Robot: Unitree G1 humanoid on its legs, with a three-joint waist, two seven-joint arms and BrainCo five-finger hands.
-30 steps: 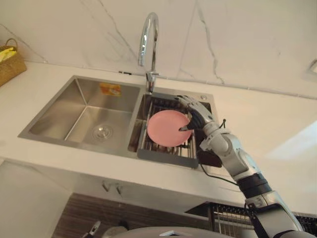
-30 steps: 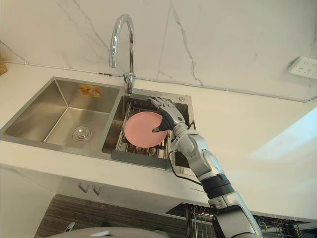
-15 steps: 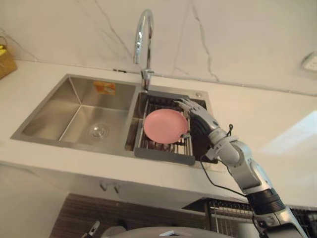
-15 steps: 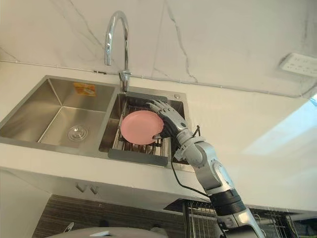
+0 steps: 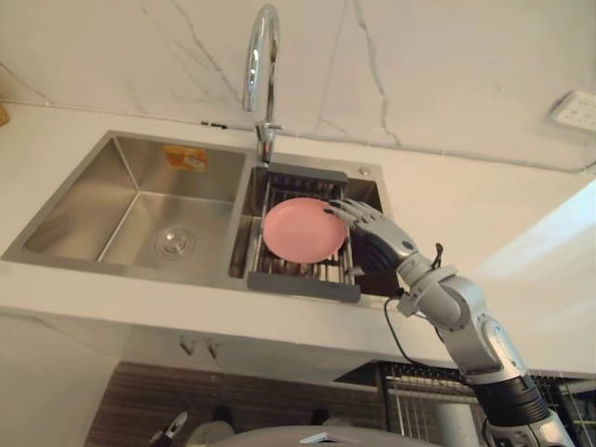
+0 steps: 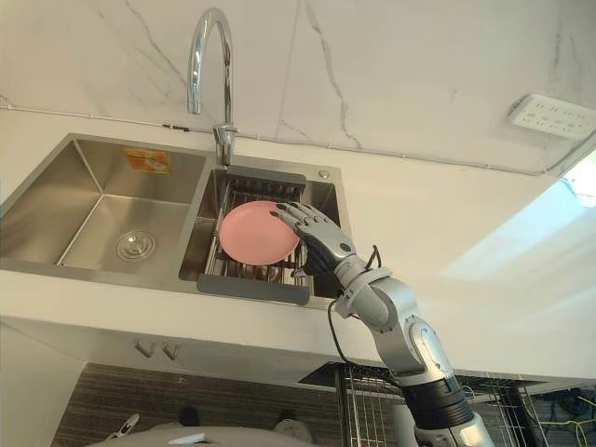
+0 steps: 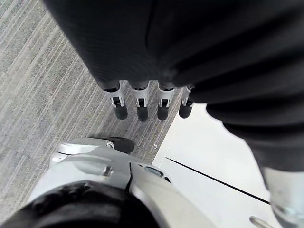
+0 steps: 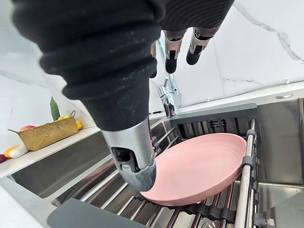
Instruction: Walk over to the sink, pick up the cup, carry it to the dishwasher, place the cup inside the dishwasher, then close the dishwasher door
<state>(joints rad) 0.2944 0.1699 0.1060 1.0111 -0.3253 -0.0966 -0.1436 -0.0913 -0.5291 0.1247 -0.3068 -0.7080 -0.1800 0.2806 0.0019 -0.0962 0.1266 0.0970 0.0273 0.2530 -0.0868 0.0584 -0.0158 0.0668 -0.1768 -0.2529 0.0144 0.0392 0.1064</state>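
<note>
Slip risk: right hand, fingers released, hovers at right rim of pink plate on sink rack; shallow pinch may drop plate; left hand relaxed.

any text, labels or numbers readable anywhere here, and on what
Nothing here can be read.
Orange-yellow sticker on the back wall of the sink's left basin: print too blurred to read.
Wall socket: no legible marks.
Pink plate: no print shows.
</note>
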